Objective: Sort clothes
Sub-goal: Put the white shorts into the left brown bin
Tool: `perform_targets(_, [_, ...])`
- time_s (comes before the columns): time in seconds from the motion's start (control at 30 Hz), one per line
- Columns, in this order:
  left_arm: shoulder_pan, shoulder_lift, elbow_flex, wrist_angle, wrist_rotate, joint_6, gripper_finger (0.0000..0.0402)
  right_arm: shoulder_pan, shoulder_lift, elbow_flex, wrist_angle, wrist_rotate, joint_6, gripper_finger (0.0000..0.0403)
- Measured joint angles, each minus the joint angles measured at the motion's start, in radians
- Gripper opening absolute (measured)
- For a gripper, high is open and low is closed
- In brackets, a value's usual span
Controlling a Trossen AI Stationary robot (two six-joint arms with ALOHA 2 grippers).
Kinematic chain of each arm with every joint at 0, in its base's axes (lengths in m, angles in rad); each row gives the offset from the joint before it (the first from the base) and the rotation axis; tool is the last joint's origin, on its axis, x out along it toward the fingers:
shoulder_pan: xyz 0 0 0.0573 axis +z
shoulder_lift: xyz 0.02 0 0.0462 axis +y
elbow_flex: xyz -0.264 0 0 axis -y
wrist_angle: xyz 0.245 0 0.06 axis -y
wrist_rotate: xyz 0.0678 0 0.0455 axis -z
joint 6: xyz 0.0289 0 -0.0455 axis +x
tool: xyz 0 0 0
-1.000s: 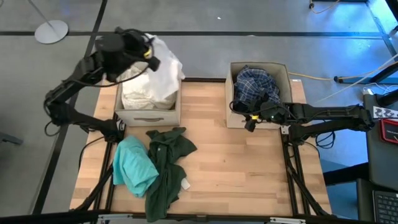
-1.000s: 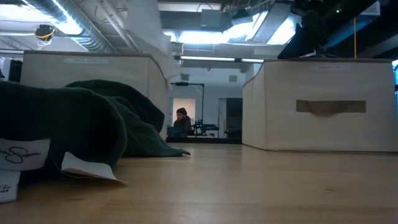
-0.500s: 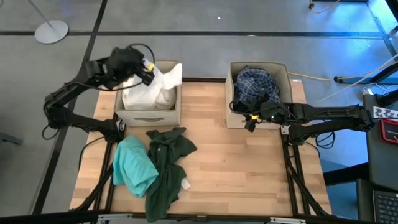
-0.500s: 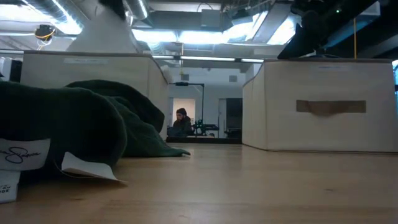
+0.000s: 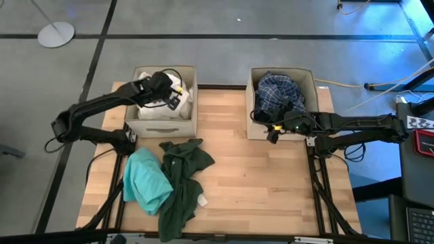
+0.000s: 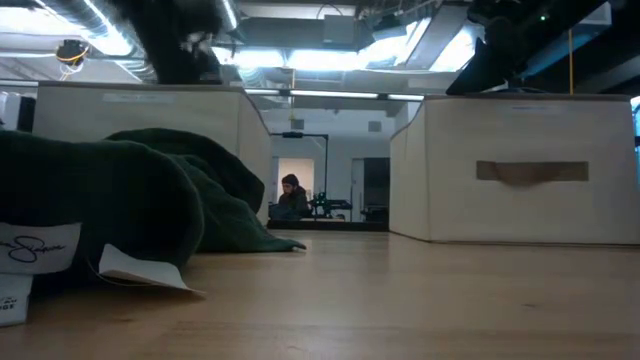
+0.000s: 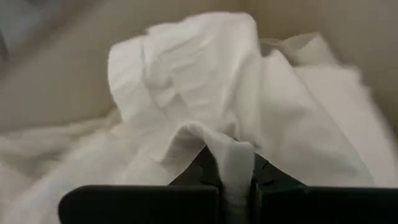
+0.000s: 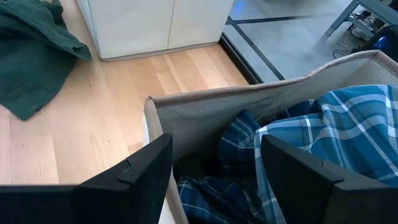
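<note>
My left gripper (image 5: 171, 93) is down inside the left beige box (image 5: 161, 124), shut on a white garment (image 7: 186, 93) that lies heaped in that box. My right gripper (image 5: 272, 129) hangs open and empty over the near wall of the right beige box (image 5: 308, 80), which holds the blue plaid shirt (image 5: 278, 93). The shirt also shows in the right wrist view (image 8: 323, 143). A teal garment (image 5: 146, 179) and a dark green garment (image 5: 182, 179) lie on the table's near left. My left gripper pinches a narrow fold of the white garment (image 7: 238, 163) between its two fingers. The fingers come from above, slanting down into the box. The rest of the garment lies slack in the box in front of the fingers.
The wooden table (image 5: 271, 183) shows bare between the near left garments and the right box. In the low view the dark green garment (image 6: 120, 210) fills the left, with its white labels (image 6: 40, 250) in front. A person (image 6: 293, 195) sits in the room far behind.
My left gripper has come down from high above the left box's far side into the box, toward the table's near edge. The white garment, which hung raised above the box, has gone down with it and now lies heaped inside.
</note>
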Motion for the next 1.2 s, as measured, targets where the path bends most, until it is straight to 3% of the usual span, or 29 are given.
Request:
perform_targets(0.27, [0.146,0.105,-0.166,0.162,0.240,-0.045,0.0005,0.000,0.000,0.000,0.005,-0.001,0.000,0.0248])
perform_targets(0.6, [0.148,0.242,-0.249,0.307,0.294,-0.026,0.0006,0.000,0.000,0.000,0.011,-0.001,0.000,0.0248])
perform_targets(0.8, [0.152,0.183,-0.214,0.293,0.308,-0.020,0.0027,0.000,0.000,0.000,0.011,-0.002,0.000,0.0248])
perform_targets(1.2, [0.156,-0.029,-0.031,0.164,0.309,0.023,0.0149,0.000,0.000,0.000,0.012,-0.002,0.000,0.0248])
